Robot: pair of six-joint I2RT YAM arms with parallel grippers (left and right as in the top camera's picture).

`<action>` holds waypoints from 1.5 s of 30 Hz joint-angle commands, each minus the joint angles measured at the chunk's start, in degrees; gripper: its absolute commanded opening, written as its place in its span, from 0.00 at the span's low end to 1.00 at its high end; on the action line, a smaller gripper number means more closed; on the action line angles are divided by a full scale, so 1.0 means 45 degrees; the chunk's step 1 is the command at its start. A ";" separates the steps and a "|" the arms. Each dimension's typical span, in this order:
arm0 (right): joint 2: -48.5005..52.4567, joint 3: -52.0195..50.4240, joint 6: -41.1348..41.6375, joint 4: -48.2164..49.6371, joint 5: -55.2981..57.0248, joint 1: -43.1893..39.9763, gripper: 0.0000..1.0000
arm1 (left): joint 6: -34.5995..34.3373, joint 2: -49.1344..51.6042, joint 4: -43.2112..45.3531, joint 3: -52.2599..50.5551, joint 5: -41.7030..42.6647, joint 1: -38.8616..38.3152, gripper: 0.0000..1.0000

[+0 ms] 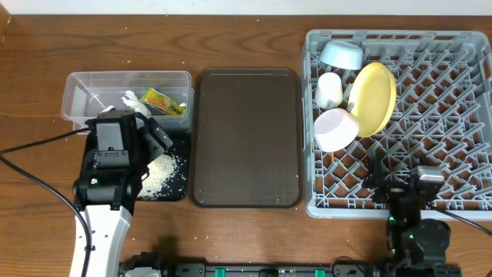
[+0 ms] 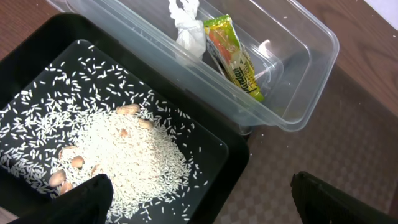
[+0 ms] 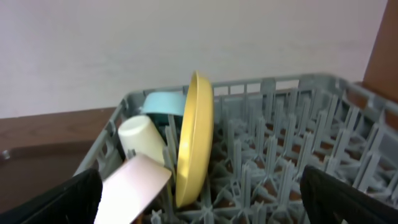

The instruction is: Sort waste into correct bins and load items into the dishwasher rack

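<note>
The waste looks sorted. The crumpled white tissue (image 2: pixel 186 28) and the small yellow-green snack wrapper (image 2: pixel 235 57) lie together in the clear rectangular plastic tub (image 2: pixel 311 74) near the table's far left corner. The loose white rice grains (image 2: pixel 124 155), with a few tan nut-like pieces (image 2: pixel 68 163) among them, are heaped in the shallow black bin (image 2: pixel 31 50) set against the tub's near side, so dry litter and food scraps are kept apart. The dishes stand in the far left corner of the large square grey plastic dishwasher rack (image 1: pixel 430 37) by the table's right edge. The round yellow plate (image 3: pixel 194 140) is on edge between pegs, with the light-blue bowl (image 3: pixel 163 102) behind it near the rack's far wall. The small white cup (image 3: pixel 142 138) and the pinkish-white bowl (image 3: pixel 134 190) are tipped on their sides just beside the plate, propped, I judge, so water would drain. The flat dark-brown serving tray (image 1: pixel 246 138) lies between bins and rack. The left gripper (image 2: pixel 196 202) hangs over the black bin's right rim, jaws spread wide and holding nothing. The right gripper (image 3: pixel 199 202) sits low over the rack's near edge, likewise wide and empty. Most of the rack is free of dishes, and the brown wooden table (image 1: pixel 38 46) offers open room along its far and left edges. The tub's wall and the rack's pegs are the edges to clear when an arm moves.
</note>
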 commanded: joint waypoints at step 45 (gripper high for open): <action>-0.0690 -0.1287 -0.1671 0.0243 -0.0578 0.0282 0.99 | 0.0063 0.0005 -0.0019 0.0185 -0.0141 0.0053 0.95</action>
